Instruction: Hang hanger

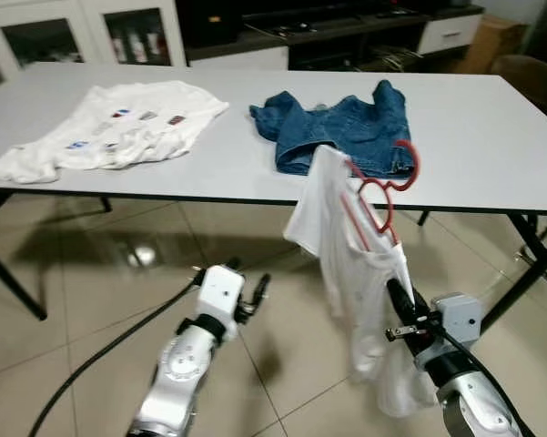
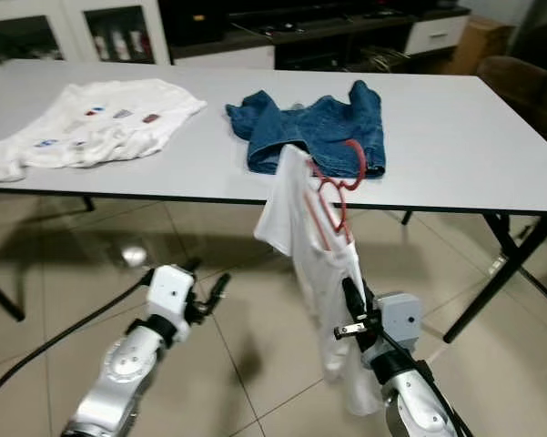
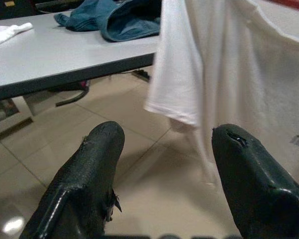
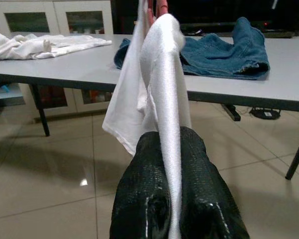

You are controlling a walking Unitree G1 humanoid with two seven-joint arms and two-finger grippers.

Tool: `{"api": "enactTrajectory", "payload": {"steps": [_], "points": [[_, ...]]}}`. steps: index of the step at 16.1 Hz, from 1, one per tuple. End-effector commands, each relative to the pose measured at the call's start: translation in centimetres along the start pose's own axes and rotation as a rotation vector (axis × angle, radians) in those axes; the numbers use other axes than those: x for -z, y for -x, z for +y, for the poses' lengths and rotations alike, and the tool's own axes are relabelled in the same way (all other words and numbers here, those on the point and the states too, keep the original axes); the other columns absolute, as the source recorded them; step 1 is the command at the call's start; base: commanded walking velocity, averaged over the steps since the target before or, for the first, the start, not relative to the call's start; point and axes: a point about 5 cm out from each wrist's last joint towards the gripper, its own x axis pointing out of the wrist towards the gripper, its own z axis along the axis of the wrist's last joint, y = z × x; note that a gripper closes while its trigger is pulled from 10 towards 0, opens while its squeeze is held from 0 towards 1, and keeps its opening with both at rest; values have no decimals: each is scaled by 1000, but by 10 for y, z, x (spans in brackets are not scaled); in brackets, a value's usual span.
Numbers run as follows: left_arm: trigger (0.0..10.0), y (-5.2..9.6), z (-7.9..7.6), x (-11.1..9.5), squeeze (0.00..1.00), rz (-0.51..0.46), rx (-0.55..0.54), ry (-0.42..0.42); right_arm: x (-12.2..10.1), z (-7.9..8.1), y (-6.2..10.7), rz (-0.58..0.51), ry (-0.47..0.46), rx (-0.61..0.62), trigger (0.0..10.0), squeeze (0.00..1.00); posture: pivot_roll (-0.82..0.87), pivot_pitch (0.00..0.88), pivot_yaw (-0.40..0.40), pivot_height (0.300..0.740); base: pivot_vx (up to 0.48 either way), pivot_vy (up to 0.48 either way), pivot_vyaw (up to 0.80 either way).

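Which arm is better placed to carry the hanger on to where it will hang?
The right. Its gripper is shut on the white shirt draped on the red hanger, while the left gripper is open and holds nothing.

Right hand [image 1: 393, 293] raised, fingers clamped, left hand [image 1: 259, 289] parted

Centre frame, a soft white cloth shirt [image 1: 355, 264] drapes over a smooth red plastic hanger [image 1: 382, 187]. Behind it, blue denim [image 1: 346, 132] lies on the matt pale grey surface [image 1: 491, 137]. The tiled floor [image 1: 100, 291] below is glossy, reflecting light at lower left.
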Motion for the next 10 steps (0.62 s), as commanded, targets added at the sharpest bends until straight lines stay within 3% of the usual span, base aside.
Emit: {"api": "enactTrajectory", "payload": {"steps": [1, 3, 6, 7, 10], "points": [[10000, -2, 2, -3, 0, -1, 10, -2, -7, 0, -4, -41, 13, -4, 10000, 0, 11, 40, 19, 740, 0, 0, 0], [10000, -2, 1, -3, 0, -1, 20, -3, -7, -1, -6, -45, 19, -2, 10000, 0, 12, 40, 19, 740, 0, 0, 0], [10000, -3, 5, -6, 0, -4, 109, -169, -14, -9, -13, -62, 105, -23, 10000, 0, 11, 44, 18, 740, 0, 0, 0], [10000, -3, 8, -6, 0, -4, 114, -188, -16, -10, -15, -66, 116, -26, 10000, 0, 12, 43, 17, 740, 0, 0, 0], [10000, -12, 25, -19, 0, -27, 121, -247, -41, -19, -26, -187, 307, -50, 10000, 0, 15, 39, 19, 740, 0, 0, 0]]}}
